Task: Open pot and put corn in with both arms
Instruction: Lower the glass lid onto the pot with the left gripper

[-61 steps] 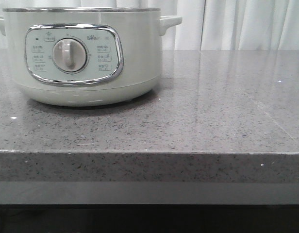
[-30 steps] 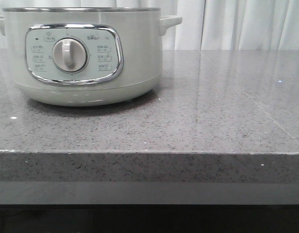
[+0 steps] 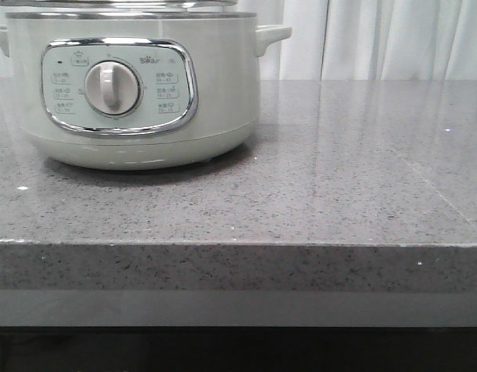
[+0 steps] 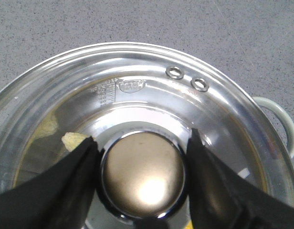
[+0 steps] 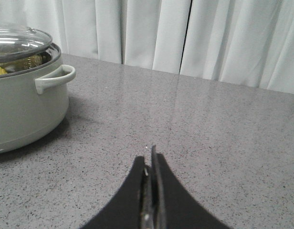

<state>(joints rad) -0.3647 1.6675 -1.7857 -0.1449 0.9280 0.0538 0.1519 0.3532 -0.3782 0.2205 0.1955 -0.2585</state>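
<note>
- Now, on the grey speckled counter, the pot stands at the back left, its chrome-framed panel and cream dial facing the front edge.
- Over the pot, a glass lid with a steel rim hangs just above the steel rim of the pot — the right wrist view shows it tilted, a gap open on the side toward the right handle.
- Left gripper: its black fingers sit on either side of the lid's round metal knob and press against it, grasping the knob.
- Seen through the glass, the corn lies inside the pot near its wall — a pale yellow piece partly hidden by one finger; yellow also shows under the lid's raised edge in the right wrist view.
- Right gripper: clenched, its two dark fingers pressed together with nothing between them, high over the bare counter well to the right of the pot.
- White curtains hang behind the counter's back edge.
</note>
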